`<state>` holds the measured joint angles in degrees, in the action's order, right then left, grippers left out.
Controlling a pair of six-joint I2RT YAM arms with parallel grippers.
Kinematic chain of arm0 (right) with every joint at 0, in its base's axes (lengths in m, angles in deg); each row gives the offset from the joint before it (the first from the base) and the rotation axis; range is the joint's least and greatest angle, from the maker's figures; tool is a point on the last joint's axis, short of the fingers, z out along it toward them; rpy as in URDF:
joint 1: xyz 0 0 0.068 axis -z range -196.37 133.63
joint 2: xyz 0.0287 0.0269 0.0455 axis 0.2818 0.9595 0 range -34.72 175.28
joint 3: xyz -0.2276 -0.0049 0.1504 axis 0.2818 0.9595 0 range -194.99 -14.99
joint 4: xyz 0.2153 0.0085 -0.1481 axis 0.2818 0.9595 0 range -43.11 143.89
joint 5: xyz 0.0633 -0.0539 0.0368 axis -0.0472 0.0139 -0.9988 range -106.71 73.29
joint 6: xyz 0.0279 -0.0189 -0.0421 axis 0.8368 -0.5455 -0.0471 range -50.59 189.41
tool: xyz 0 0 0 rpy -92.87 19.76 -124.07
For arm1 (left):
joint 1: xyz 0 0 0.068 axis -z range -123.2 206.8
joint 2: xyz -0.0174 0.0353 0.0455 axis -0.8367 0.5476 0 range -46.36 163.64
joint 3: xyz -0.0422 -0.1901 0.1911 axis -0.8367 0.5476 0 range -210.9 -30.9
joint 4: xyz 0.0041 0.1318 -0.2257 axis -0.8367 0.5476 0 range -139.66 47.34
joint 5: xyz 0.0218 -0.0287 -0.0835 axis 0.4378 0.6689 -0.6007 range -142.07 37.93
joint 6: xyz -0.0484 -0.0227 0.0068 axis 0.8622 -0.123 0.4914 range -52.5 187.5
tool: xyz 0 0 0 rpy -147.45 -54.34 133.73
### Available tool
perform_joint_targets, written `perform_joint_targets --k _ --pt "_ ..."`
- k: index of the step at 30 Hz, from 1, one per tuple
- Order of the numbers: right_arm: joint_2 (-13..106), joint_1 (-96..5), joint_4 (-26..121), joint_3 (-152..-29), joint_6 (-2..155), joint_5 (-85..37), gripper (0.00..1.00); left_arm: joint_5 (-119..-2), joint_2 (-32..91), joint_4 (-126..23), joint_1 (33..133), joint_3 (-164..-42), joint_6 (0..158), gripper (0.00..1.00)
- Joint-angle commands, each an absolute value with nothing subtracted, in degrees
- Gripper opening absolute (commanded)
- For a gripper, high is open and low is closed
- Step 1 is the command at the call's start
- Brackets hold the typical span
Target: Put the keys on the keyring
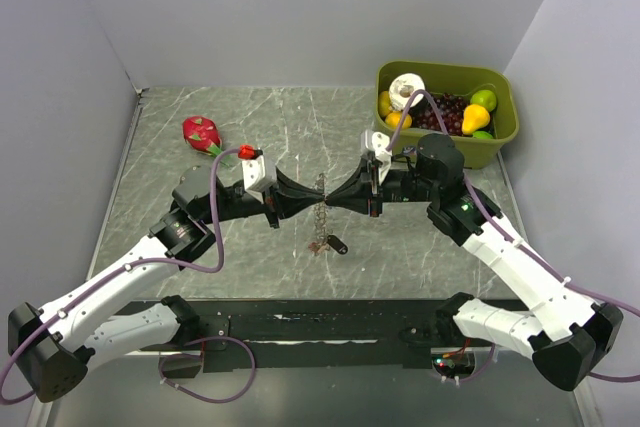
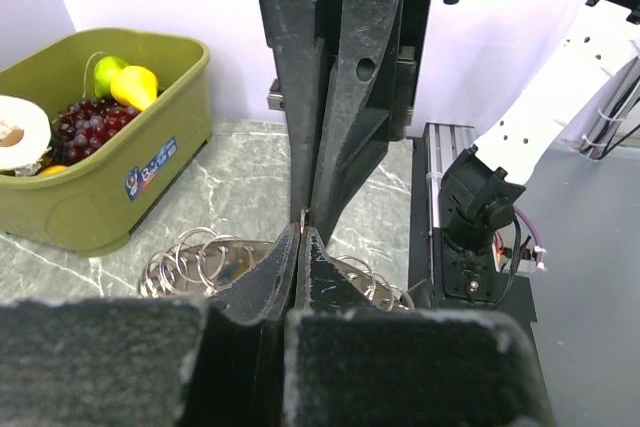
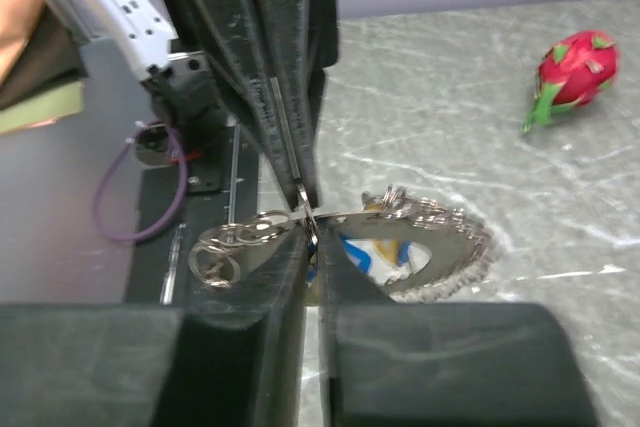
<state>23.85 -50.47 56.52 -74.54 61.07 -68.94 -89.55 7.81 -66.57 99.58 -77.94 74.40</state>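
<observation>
two arms meet tip to tip over the middle of a grey marbled table (image 1: 200, 247) veined in white, with plain pale lilac walls (image 1: 300, 7) closing it in at the back and both sides. a black rail (image 1: 330, 325) runs along the bottom edge of the top view, where the arm bases sit.

the left claw (image 1: 317, 193) is fully closed, and a thin wire loop of the keyring (image 1: 320, 222) stands up right at its tips. from there the linked metal rings hang down as a chain above the table at mid-frame. the right claw (image 1: 329, 193) comes in from the right and is drawn in until only a thin slit shows between its fingers (image 3: 265, 297). the same loop sits at their tips, but i cannot tell whether it is actually pinched there.

in the right wrist view, more rings hang bunched in the air below the tips. some blue tag pieces, the keys (image 3: 352, 245) as far as i can make out, hang among them at centre frame.

a black fob (image 1: 337, 243) hangs above the table, touching the lower end of the chain. an olive-green bin (image 1: 500, 137) with fruit and a white tape roll (image 1: 407, 88) stands in the upper right corner. a dragon fruit (image 1: 202, 133) lies alone in the upper left.
</observation>
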Motion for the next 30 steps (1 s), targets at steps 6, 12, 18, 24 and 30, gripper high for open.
perform_joint_targets --k 6,12,18,24,30 --pt "22.5 -50.0 52.0 -74.8 63.6 -70.4 0.00 -91.5 7.2 -72.4 99.8 -78.7 75.1 0.01" --pt "22.8 -50.0 51.1 -74.8 64.7 -71.0 0.00 -91.9 7.2 -71.0 99.9 -78.8 74.5 0.01" --pt "21.8 -50.0 48.4 -73.4 66.5 -70.1 0.16 -91.5 6.5 -70.5 99.9 -78.5 74.5 0.01" --pt "23.4 -50.0 48.4 -74.4 67.4 -71.6 0.00 -91.8 6.6 -70.2 99.9 -78.8 74.4 0.01" --pt "24.0 -50.0 49.8 -75.3 67.5 -71.3 0.00 -92.6 7.2 -67.6 99.9 -79.6 73.7 0.01"
